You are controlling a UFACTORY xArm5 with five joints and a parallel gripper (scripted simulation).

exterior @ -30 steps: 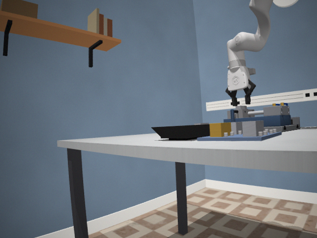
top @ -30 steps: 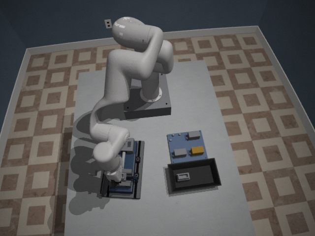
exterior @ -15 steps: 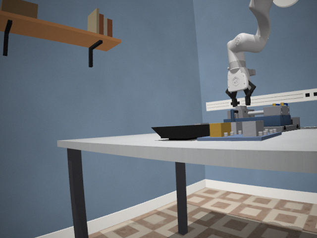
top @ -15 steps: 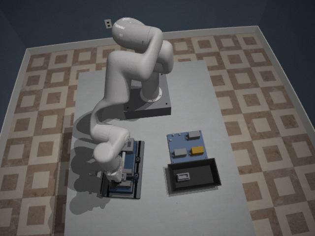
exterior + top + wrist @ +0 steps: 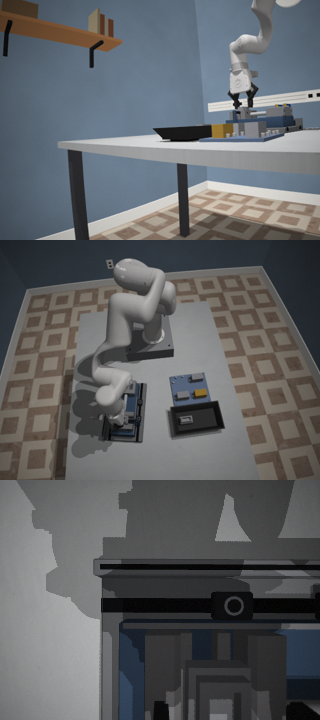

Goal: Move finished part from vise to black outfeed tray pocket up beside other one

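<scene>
Stage: early, nothing moved | gripper open, empty, lower left over vise | pocketed block unlifted | tray holds one part

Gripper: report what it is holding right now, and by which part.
Nothing is held. The gripper hangs open just above the finished part in the vise, fingers apart, not closed on it.
</scene>
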